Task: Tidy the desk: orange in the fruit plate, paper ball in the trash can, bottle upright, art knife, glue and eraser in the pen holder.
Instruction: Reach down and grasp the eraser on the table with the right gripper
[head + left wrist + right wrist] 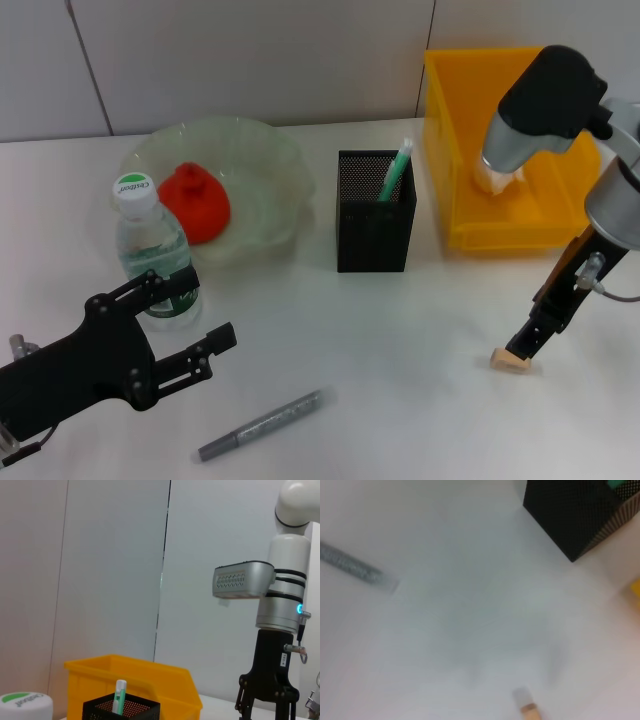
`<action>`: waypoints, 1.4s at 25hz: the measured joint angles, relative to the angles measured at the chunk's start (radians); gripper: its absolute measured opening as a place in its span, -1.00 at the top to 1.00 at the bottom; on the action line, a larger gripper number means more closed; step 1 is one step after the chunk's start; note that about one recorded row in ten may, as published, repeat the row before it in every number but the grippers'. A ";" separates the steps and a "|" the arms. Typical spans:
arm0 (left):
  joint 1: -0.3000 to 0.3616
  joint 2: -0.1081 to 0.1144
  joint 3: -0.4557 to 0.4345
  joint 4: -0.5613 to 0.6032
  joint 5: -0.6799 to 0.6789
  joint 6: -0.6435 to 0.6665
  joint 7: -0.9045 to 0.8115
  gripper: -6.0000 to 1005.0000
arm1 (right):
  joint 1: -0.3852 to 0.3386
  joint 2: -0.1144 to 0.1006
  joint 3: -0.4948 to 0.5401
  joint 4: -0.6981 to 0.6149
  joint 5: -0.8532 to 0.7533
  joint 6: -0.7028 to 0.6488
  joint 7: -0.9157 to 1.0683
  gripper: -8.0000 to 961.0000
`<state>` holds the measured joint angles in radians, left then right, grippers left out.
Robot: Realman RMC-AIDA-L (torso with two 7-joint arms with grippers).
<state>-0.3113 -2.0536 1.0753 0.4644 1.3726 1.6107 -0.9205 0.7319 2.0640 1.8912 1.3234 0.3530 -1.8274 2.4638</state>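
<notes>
Grey art knife (262, 424) lying flat on the near tabletop (400, 350); left pincer (205, 352) released beside the upright bottle (152, 250); right pincer (528, 340) tips open above the eraser (510, 360); orange (195, 203) in plate (262, 170); pen holder (375, 212) and yellow bin (455, 120) beyond

A lab-like test room: a bare white surface (400, 330) against plain grey panelled walls (250, 50), with a yellow storage bin (500, 150) and mesh pen holder (375, 212).

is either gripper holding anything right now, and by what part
Nothing is clearly held. The right gripper is above the eraser on the table; the left gripper is empty.
</notes>
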 joint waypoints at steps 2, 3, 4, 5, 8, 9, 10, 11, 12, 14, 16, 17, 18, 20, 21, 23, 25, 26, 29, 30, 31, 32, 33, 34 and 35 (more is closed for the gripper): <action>0.000 0.000 0.000 0.001 0.001 0.000 0.000 -0.56 | -0.003 0.001 -0.015 -0.004 -0.001 0.009 0.007 -0.59; 0.000 0.000 0.000 0.002 0.001 0.000 0.000 -0.56 | -0.007 0.001 -0.032 -0.011 -0.002 0.022 0.015 -0.59; 0.000 0.000 0.000 0.002 0.001 0.000 0.000 -0.56 | -0.008 0.002 -0.041 -0.015 -0.003 0.028 0.018 -0.59; 0.000 0.000 0.000 0.004 0.001 0.001 0.000 -0.56 | -0.008 0.002 -0.041 -0.015 -0.003 0.028 0.018 -0.59; 0.000 -0.002 0.000 0.005 0.001 0.001 0.000 -0.56 | -0.008 0.006 -0.057 -0.038 -0.003 0.053 0.022 -0.59; 0.000 -0.002 0.000 0.005 0.001 0.001 0.000 -0.56 | -0.008 0.007 -0.059 -0.045 -0.005 0.061 0.022 -0.59; 0.000 -0.002 0.000 0.005 0.001 0.001 0.000 -0.56 | -0.008 0.007 -0.060 -0.049 -0.008 0.068 0.023 -0.59; 0.000 -0.003 0.000 0.005 0.001 0.001 0.000 -0.56 | -0.006 0.008 -0.060 -0.056 -0.013 0.080 0.025 -0.59; 0.000 -0.003 0.000 0.005 0.001 0.001 0.000 -0.56 | -0.006 0.008 -0.060 -0.056 -0.013 0.080 0.025 -0.59; 0.000 -0.003 -0.001 0.005 0.001 0.005 0.000 -0.56 | -0.002 0.008 -0.065 -0.066 -0.015 0.092 0.032 -0.59; 0.000 -0.003 -0.002 0.005 0.001 0.006 0.000 -0.56 | -0.002 0.009 -0.082 -0.073 -0.015 0.100 0.035 -0.59; 0.000 -0.003 -0.002 0.005 0.001 0.006 0.000 -0.56 | -0.002 0.009 -0.082 -0.073 -0.015 0.100 0.035 -0.59; 0.000 -0.003 -0.001 0.006 0.000 0.005 0.000 -0.56 | -0.002 0.009 -0.091 -0.076 -0.015 0.105 0.037 -0.59; 0.000 -0.003 0.000 0.008 0.000 0.003 0.000 -0.56 | -0.003 0.010 -0.107 -0.081 -0.015 0.115 0.042 -0.59; -0.001 -0.003 0.000 0.010 0.000 0.002 0.000 -0.56 | -0.002 0.010 -0.113 -0.087 -0.014 0.122 0.045 -0.59; -0.001 -0.004 0.000 0.012 0.000 0.002 0.000 -0.56 | -0.001 0.010 -0.116 -0.092 -0.012 0.125 0.046 -0.59; -0.002 -0.004 -0.001 0.013 0.000 0.004 0.000 -0.56 | -0.001 0.010 -0.120 -0.095 -0.012 0.125 0.046 -0.58; -0.002 -0.003 -0.002 0.013 0.000 0.005 0.000 -0.56 | 0.000 0.010 -0.126 -0.100 -0.012 0.128 0.046 -0.58; -0.002 -0.003 -0.004 0.013 0.000 0.005 0.000 -0.56 | -0.002 0.010 -0.130 -0.102 -0.012 0.132 0.046 -0.58; -0.002 -0.003 -0.004 0.013 0.000 0.005 0.000 -0.56 | -0.002 0.011 -0.132 -0.107 -0.010 0.134 0.046 -0.58; -0.002 -0.003 -0.004 0.013 0.000 0.005 0.000 -0.56 | -0.001 0.011 -0.134 -0.118 -0.008 0.138 0.046 -0.58; -0.002 -0.003 -0.004 0.013 0.000 0.004 0.000 -0.56 | -0.001 0.011 -0.134 -0.118 -0.008 0.138 0.046 -0.58; -0.003 -0.003 -0.004 0.013 0.000 0.004 0.000 -0.56 | 0.002 0.012 -0.136 -0.130 -0.008 0.141 0.046 -0.58; -0.004 -0.003 -0.005 0.013 0.000 0.003 0.000 -0.56 | 0.002 0.012 -0.136 -0.130 -0.008 0.141 0.046 -0.58; -0.005 -0.003 -0.005 0.013 0.000 0.003 0.000 -0.56 | 0.002 0.012 -0.138 -0.134 -0.008 0.144 0.046 -0.58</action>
<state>-0.3159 -2.0571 1.0707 0.4772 1.3728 1.6135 -0.9204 0.7340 2.0756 1.7527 1.1898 0.3451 -1.6835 2.5096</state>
